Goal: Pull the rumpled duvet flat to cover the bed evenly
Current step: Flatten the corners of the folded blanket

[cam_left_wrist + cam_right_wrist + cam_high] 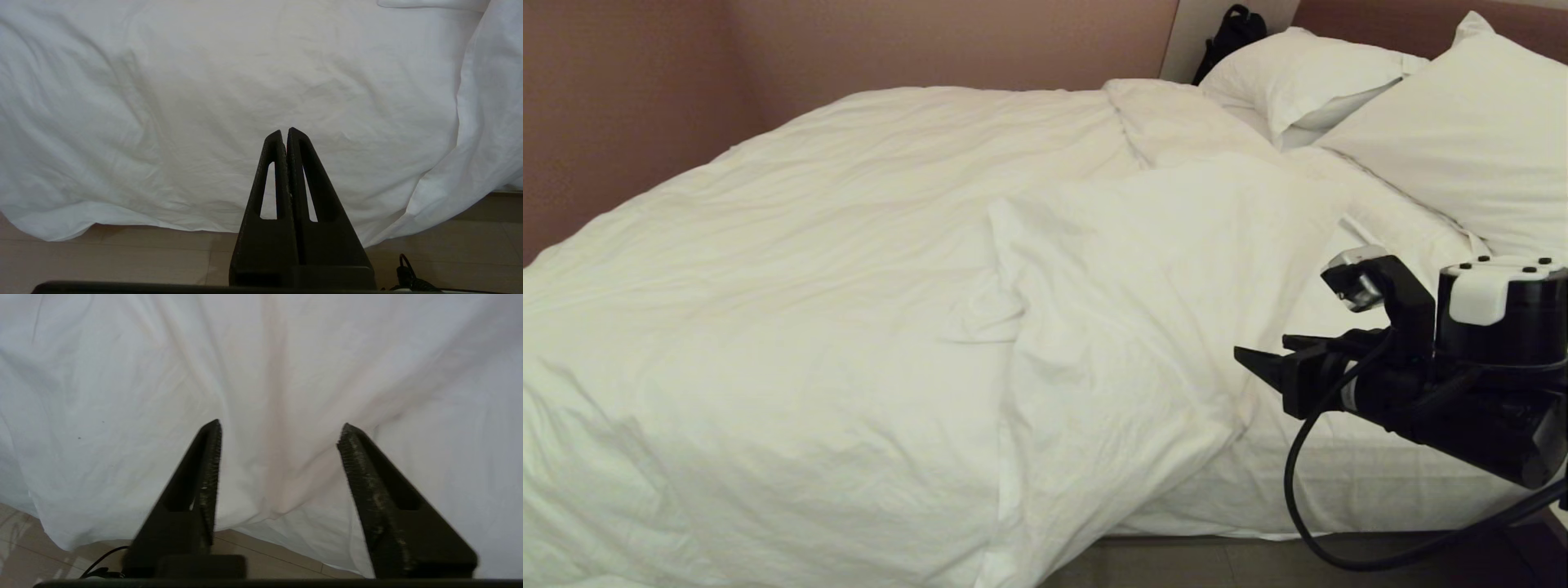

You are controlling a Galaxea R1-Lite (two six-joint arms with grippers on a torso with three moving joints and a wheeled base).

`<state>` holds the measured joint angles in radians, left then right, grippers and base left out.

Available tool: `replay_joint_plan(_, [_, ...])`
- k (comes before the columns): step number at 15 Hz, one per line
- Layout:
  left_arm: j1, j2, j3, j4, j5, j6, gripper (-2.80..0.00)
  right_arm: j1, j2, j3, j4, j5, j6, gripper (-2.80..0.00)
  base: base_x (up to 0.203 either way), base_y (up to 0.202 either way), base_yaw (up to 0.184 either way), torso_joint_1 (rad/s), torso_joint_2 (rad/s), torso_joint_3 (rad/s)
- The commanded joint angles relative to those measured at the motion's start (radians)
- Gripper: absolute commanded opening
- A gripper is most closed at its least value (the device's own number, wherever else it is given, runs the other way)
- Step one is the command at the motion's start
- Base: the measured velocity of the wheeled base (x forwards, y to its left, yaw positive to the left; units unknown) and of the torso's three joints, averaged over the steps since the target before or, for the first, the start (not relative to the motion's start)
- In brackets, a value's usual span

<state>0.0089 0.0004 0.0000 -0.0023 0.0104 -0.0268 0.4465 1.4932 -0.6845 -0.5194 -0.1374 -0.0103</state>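
The white wrinkled duvet (809,269) lies over most of the bed (1405,490). One flap (1143,310) is folded back on itself in the middle and hangs down the near side toward the floor. My right gripper (1245,355) hovers beside that flap at the bed's near edge, pointing at it. In the right wrist view the right gripper (280,426) is open, with the duvet (122,375) hanging just beyond the fingertips and nothing held. My left gripper (286,131) is shut and empty, low down facing the duvet (245,81) that drapes over the bed's side.
Two white pillows (1307,82) (1470,139) lean at the reddish-brown headboard (1380,20). A black object (1233,33) stands behind them. A wall (645,98) runs along the bed's far side. Tan floor (122,253) shows below the duvet's hem.
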Motion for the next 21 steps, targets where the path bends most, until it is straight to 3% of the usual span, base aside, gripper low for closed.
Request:
replay_joint_plan(1, [0.0,0.0,0.0,-0.001,0.0,-0.001,-2.8,0.001,-0.002,-0.003,-0.005,0.002,0.001,-2.8,0.0,0.0,0.0,0.0,0.0,0.0])
replay_joint_plan(5, [0.0,0.0,0.0,-0.001,0.0,-0.001,-2.8,0.001,0.022,-0.037,-0.005,0.002,0.004,-2.8,0.0,0.0,0.0,0.0,0.0,0.0])
replay_joint_plan(17, [0.0,0.0,0.0,-0.001,0.0,-0.001,-2.8,-0.026,0.373,-0.486,0.119,-0.006,0.009,-2.8,0.0,0.0,0.0,0.0,0.0,0.0])
replay_joint_plan(21, [0.0,0.0,0.0,-0.001,0.0,-0.001,-2.8,-0.041,0.414,-0.514,0.126,-0.004,0.009,-2.8,0.0,0.0,0.0,0.0,0.0,0.0])
